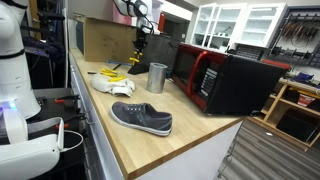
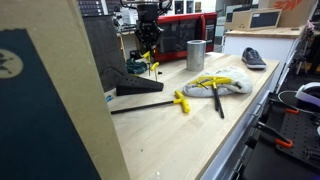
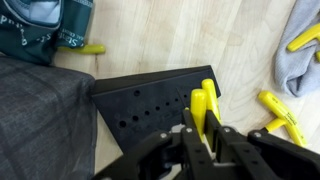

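My gripper (image 3: 205, 135) is shut on a yellow tool handle (image 3: 199, 105), held upright over a black perforated tool holder (image 3: 150, 100). A second yellow handle (image 3: 211, 93) stands right beside it. In exterior view 1 the gripper (image 1: 140, 46) (image 2: 148, 47) hangs at the far end of the wooden counter, just above the black holder (image 2: 138, 87). I cannot tell if the held tool's tip sits in a hole.
A metal cup (image 1: 157, 78), a grey shoe (image 1: 141, 118), a white cloth with yellow tools (image 1: 112, 85) and a red-black microwave (image 1: 225, 80) sit on the counter. A cardboard box (image 1: 105, 38) stands behind. A loose yellow-handled tool (image 2: 182, 102) lies near the holder.
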You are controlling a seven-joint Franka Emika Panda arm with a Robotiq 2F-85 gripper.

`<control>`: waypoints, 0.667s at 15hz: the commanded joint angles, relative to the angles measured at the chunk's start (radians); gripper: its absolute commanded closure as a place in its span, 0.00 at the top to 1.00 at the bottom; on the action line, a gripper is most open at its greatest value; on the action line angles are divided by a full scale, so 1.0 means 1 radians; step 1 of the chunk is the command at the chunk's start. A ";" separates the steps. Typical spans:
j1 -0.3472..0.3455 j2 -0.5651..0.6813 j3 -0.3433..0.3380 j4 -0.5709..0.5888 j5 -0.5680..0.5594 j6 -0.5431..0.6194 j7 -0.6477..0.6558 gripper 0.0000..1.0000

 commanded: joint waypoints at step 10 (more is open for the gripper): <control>-0.043 0.035 0.033 0.017 0.122 0.015 -0.209 0.04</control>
